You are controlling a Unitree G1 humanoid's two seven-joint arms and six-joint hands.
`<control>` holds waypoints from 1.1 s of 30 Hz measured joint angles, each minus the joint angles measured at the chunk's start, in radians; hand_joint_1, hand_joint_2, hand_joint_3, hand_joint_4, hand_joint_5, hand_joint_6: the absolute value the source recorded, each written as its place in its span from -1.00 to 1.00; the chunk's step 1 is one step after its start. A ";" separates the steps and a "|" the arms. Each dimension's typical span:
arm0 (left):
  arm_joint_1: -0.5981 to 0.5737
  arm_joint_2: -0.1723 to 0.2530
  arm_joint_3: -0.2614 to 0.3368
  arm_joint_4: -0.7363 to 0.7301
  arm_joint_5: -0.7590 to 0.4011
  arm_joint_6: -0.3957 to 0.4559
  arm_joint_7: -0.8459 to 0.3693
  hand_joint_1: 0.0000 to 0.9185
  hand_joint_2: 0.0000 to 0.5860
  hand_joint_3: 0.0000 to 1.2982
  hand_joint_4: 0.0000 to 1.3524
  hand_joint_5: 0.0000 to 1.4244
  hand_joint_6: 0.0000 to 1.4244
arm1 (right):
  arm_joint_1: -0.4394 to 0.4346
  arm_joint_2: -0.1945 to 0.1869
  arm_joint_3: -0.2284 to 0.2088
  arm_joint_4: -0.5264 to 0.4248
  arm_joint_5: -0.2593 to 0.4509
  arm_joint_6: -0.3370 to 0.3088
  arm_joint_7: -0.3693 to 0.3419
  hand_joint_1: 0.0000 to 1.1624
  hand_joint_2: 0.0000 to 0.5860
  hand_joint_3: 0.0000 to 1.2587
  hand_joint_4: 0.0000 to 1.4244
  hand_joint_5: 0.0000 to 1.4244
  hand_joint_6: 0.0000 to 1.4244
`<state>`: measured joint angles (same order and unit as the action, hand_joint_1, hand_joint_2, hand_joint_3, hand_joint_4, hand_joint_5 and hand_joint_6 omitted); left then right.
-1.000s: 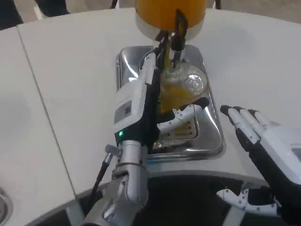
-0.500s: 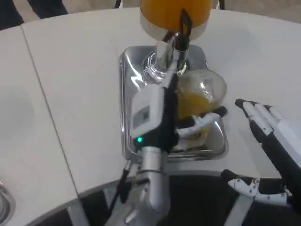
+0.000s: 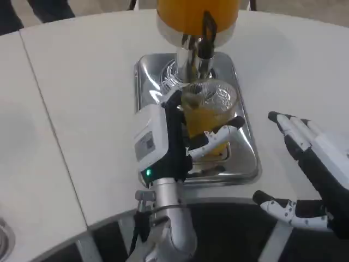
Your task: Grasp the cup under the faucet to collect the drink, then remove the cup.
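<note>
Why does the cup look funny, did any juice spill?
No spill shows. The cup with orange juice sits over the shiny tray below the faucet, held by the left hand. It may lean slightly.

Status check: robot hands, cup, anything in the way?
Left robot hand grips cup, orange drink inside, over steel tray by faucet. Right robot hand open, off to the side. Nothing blocking.

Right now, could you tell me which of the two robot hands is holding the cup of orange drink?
The left robot hand grips the cup over the metal tray; the right robot hand is open, off to the side.
</note>
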<state>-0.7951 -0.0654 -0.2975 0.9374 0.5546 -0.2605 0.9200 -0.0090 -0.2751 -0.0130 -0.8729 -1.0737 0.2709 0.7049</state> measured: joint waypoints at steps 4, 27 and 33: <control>0.000 0.000 0.003 0.004 -0.002 -0.013 0.000 0.47 -1.00 0.78 0.64 0.90 1.00 | 0.000 0.000 0.000 0.002 0.001 0.002 0.004 0.03 0.15 -1.00 -1.00 -1.00 -0.89; 0.044 0.129 0.049 -0.085 -0.008 -0.086 -0.087 0.45 -1.00 0.83 0.55 0.91 1.00 | 0.010 0.014 0.030 0.075 0.057 -0.011 -0.117 0.05 0.21 -1.00 -1.00 -1.00 -0.87; 0.059 0.171 0.086 -0.135 -0.023 -0.061 -0.135 0.45 -1.00 0.83 0.55 0.91 1.00 | -0.002 0.009 0.024 0.102 0.079 -0.012 -0.158 0.06 0.22 -1.00 -1.00 -1.00 -0.87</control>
<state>-0.7363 0.1051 -0.2115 0.8023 0.5321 -0.3213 0.7849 -0.0108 -0.2662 0.0109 -0.7713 -0.9949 0.2593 0.5471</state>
